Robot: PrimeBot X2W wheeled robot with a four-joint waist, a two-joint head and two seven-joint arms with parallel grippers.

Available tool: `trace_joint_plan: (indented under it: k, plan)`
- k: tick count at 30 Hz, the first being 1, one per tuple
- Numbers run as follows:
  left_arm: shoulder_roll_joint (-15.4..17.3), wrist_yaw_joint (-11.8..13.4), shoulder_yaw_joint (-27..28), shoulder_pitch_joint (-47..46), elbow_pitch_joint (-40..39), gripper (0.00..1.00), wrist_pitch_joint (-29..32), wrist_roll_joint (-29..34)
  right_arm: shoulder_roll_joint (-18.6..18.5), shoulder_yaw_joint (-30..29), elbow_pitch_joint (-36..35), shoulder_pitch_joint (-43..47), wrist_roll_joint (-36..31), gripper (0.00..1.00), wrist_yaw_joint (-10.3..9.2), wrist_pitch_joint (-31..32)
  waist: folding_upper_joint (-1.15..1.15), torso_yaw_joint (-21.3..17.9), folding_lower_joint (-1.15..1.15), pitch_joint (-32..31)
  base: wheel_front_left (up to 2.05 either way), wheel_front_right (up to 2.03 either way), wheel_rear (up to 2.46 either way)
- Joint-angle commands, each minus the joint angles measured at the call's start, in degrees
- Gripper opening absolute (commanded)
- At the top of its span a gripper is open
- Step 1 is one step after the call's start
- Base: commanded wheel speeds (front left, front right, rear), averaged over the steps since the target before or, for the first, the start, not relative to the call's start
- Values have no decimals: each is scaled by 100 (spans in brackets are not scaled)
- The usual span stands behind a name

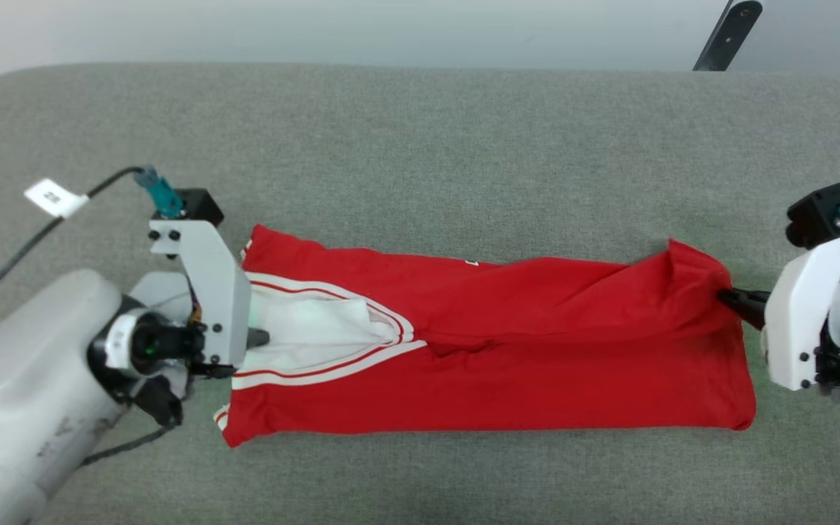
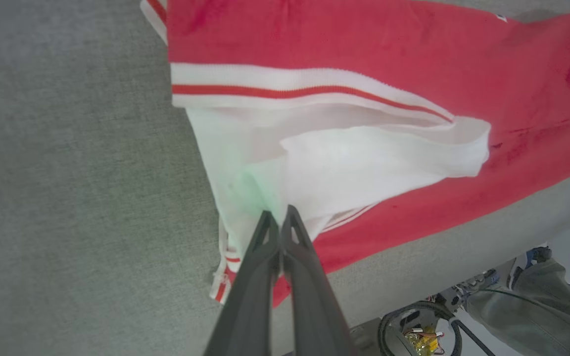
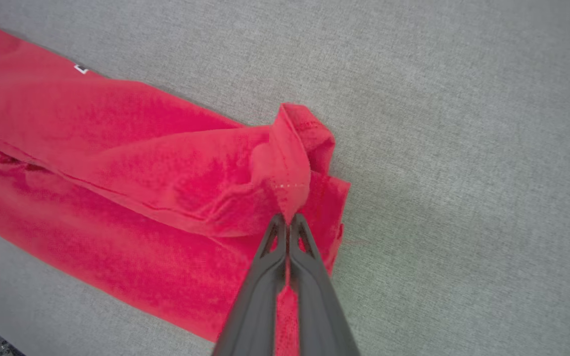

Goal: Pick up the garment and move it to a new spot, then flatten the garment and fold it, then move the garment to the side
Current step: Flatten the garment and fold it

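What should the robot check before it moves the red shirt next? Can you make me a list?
1. Left gripper shut on the garment at its white neck lining: ok.
2. Right gripper shut on the red hem: ok.
3. Garment lying smooth: not ok, the top layer is rumpled and the hem corner is bunched up.
4. Garment wholly on the grey surface: ok.
5. Each grip holding all the layers: cannot tell.
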Motion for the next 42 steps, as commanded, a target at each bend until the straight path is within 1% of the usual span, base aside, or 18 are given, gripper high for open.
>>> trace_joint_plan:
  k: [1, 2, 6, 9, 10, 11, 12, 13, 15, 18, 22, 29, 35, 36, 37, 38, 39, 42]
  plan:
    - [-110, 54, -41, 53, 105, 0, 34, 2, 97, -16, 1, -42, -73, 0, 1, 40, 0, -42, 0, 65, 0, 0, 0]
    - [-110, 54, -41, 53, 105, 0, 34, 2, 97, -16, 1, -42, -73, 0, 1, 40, 0, -42, 0, 65, 0, 0, 0]
    - [-353, 135, -78, -10, 476, 0, 51, -31, 279, 40, 45, -190, -158, 0, 1, 92, 0, -117, 0, 161, 0, 0, 0]
    - [-485, 116, -105, -74, 748, 0, 93, -21, 386, 94, 104, -279, -175, 0, 1, 108, 0, -152, 0, 199, 0, 0, 0]
    - [-514, 86, -109, -100, 804, 16, 86, -1, 399, 104, 128, -298, -179, 0, 1, 111, 0, -156, 0, 206, 0, 0, 0]
    - [-540, 48, -109, -129, 842, 42, 76, 11, 414, 117, 154, -315, -179, 0, 1, 122, 0, -155, 0, 210, 0, 0, 0]
    - [-542, 17, -113, -171, 878, 75, 68, 34, 423, 127, 179, -332, -172, 0, 1, 138, 0, -150, 0, 210, 0, 0, 0]
    - [-508, -23, -125, -226, 917, 100, 70, 80, 430, 134, 208, -352, -162, 0, 1, 151, 0, -143, 0, 207, 0, 0, 0]
    - [-482, -46, -125, -294, 966, 100, 139, 86, 414, 160, 288, -377, -164, 0, 1, 213, 0, -109, 0, 183, 0, 0, 0]
    - [-460, 60, -154, -407, 896, 100, 287, 104, 385, 162, 423, -380, -74, 0, 1, 394, 0, -35, 0, 128, 0, 0, 0]
    - [-330, 180, -119, -518, 649, 100, 383, 136, 410, 92, 610, -435, -36, 0, 1, 703, 0, 79, 0, 88, 0, 0, 0]
    - [-172, 316, -30, -331, 79, 100, 89, 194, 549, -38, 979, -339, -153, 0, 1, 1195, 0, 302, 0, 113, 0, 0, 0]
    - [-93, 435, 45, -47, -275, 100, -302, 245, 760, -263, 1463, -328, -448, 0, 1, 1300, 0, 463, 0, 96, 0, 0, 0]
    - [-91, 459, 50, -3, -304, 100, -353, 238, 806, -280, 1557, -357, -501, 2, 1, 1298, 0, 477, 0, 69, 0, 0, 0]
    - [-88, 464, 45, 64, -315, 100, -380, 226, 854, -288, 1648, -379, -570, 20, 1, 1288, 0, 485, 0, 23, 0, 0, 0]
    - [-78, 465, 29, 137, -325, 100, -404, 209, 908, -316, 1746, -402, -643, 44, 1, 1263, 0, 484, 0, -34, 0, 0, 0]
    - [-79, 464, 21, 200, -327, 100, -420, 202, 962, -347, 1827, -433, -698, 100, 1, 1237, 0, 484, 0, -99, 0, 0, 0]
    - [-65, 436, 44, 386, -302, 100, -616, 193, 1067, -374, 2008, -522, -823, 100, 1, 1270, 0, 468, 0, -349, 0, 0, 0]
